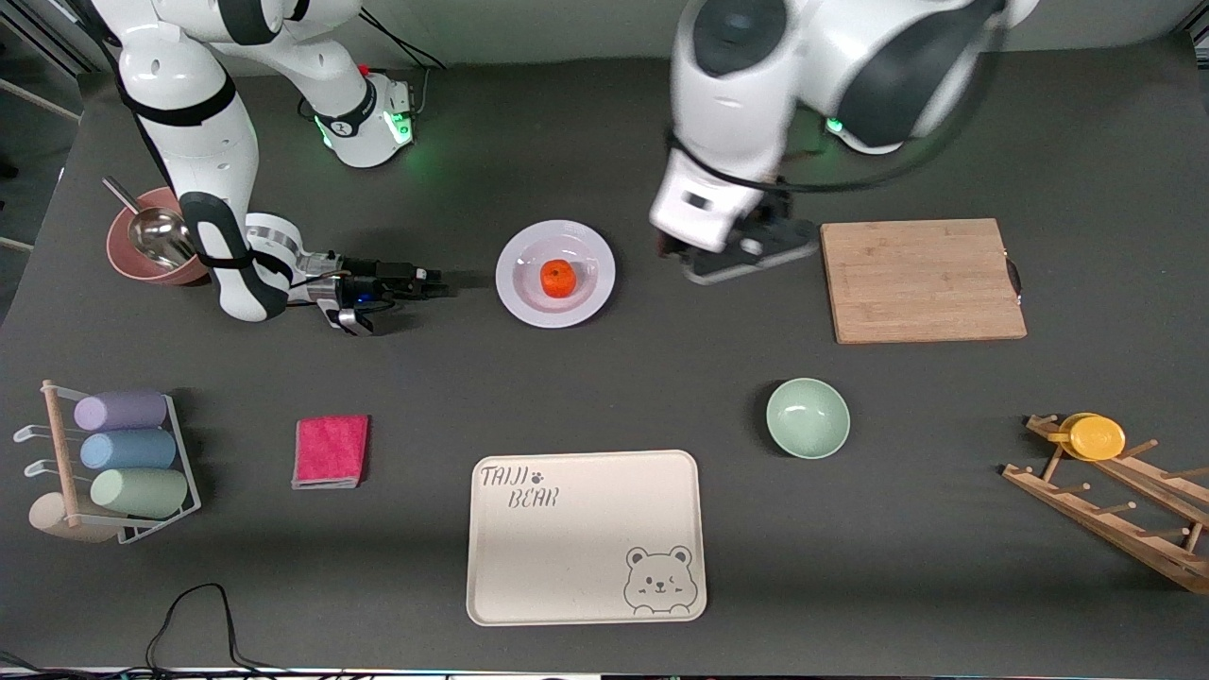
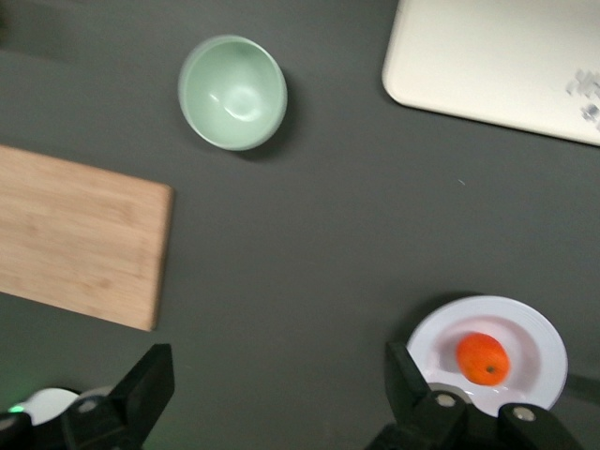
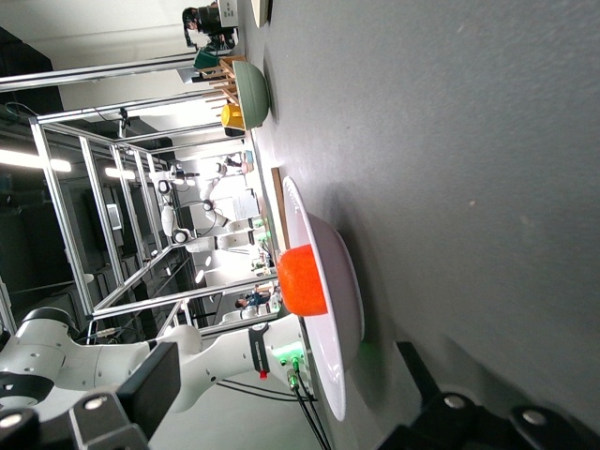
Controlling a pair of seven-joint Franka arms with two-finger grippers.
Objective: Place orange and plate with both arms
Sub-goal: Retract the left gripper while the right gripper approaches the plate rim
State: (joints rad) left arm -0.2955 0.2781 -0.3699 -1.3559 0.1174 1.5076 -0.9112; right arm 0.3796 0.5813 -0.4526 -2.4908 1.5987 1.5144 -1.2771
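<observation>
**Orange on plate, both grippers wide and empty**

Nearest my front camera I see the tray [image 1: 586,536], then the bowl [image 1: 808,417] toward the left arm's end. Farther up, the orange [image 1: 558,278] sits in the middle of the plate [image 1: 529,304]. My right gripper [image 1: 436,281] lies low just beside the plate, fingers spread. My left gripper [image 2: 272,394] hangs spread wide between plate and board [image 1: 921,279]

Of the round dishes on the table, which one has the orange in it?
The plate, pale and wide-rimmed, holds the orange. The green bowl is empty; the pink bowl holds a metal scoop.
</observation>
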